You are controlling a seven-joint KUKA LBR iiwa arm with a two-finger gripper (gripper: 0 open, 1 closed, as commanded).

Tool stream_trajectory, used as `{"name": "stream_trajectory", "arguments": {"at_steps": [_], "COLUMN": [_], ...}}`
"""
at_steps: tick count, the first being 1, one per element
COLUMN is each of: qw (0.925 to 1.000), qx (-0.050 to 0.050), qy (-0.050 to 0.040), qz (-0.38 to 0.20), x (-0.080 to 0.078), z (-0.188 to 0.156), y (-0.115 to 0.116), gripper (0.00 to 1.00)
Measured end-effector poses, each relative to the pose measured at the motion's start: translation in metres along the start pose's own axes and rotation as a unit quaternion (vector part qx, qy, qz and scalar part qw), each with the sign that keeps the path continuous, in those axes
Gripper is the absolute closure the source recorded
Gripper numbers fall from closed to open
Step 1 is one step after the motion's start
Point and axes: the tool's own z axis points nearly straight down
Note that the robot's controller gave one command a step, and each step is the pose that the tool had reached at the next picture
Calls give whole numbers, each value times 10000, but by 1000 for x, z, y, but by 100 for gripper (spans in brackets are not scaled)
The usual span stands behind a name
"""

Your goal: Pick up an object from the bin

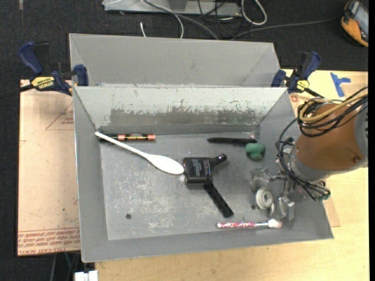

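So the robot's arm (328, 145), with its orange-brown cover and loops of cable, comes in from the right side and points down into the grey bin (146, 215). The gripper (274, 196) is low in the front right part of the bin, close to the right wall. I cannot tell how far open it is, and I cannot see anything held in it. A small round whitish thing (265, 199) sits right at the gripper, on its left side. I cannot tell if it lies loose in the bin or is a piece of the robot. Just in front of the gripper a pink and white stick (246, 223) lies flat along the front of the bin, and its white end is nearest the gripper. A little green lump (255, 151) lies behind the gripper, near the back wall. A thin black stick (231, 139) lies next to the lump, along the back wall. In the middle of the bin is a black tool (199, 170) with a square head and a handle that points to the front right. A white spoon (167, 164) lies just beside that head, with its handle going off to the back left. An orange and black pen (136, 137) lies by the end of the spoon's handle.
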Motion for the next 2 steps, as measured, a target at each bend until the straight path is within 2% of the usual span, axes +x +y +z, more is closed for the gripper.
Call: {"name": "stream_trajectory", "arguments": {"at_steps": [1, 2], "qw": [9722, 9722], "qx": [15, 16], "qy": [20, 19], "qz": [2342, 2341], "x": [4, 4], "z": [-4, -5], "y": [13, 13], "gripper": [100, 100]}}
